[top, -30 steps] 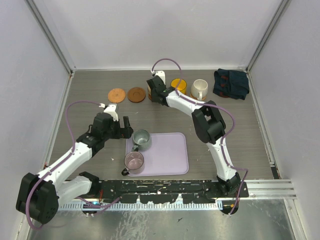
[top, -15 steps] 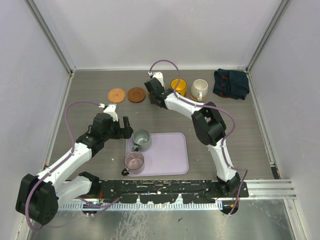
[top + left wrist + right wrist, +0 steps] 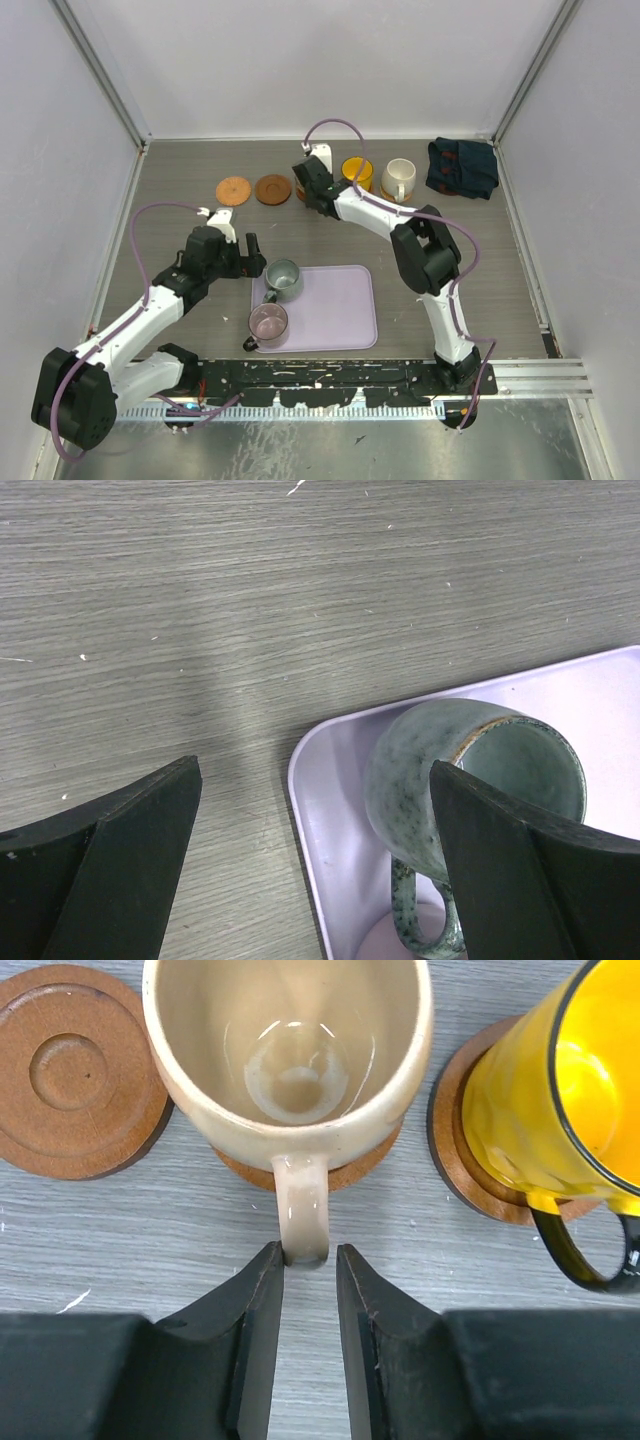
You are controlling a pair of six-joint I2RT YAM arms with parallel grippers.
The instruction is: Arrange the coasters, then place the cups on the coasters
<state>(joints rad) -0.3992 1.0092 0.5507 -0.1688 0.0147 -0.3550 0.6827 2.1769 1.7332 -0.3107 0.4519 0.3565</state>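
Seating the tan cup [image 3: 290, 1050] on its coaster [image 3: 245, 1172] seems the step underway: the right claw [image 3: 310, 1255] is straddling its handle, jaws narrowed, and I cannot tell whether it is gripping. Retreating straight back is looking safest, the yellow cup [image 3: 540, 1090] crowding close beside. The left claw [image 3: 315, 775] is gaping wide beside the grey-green cup [image 3: 410, 770] at a corner of the tray [image 3: 305, 830].

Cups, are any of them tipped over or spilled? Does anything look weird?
Nothing stands out. The tan handled cup, yellow cup and cream white cup stand upright on round brown coasters; the grey-green cup and pinkish-purple cup stand upright on the lavender rectangular tray. No spills or cracks show.
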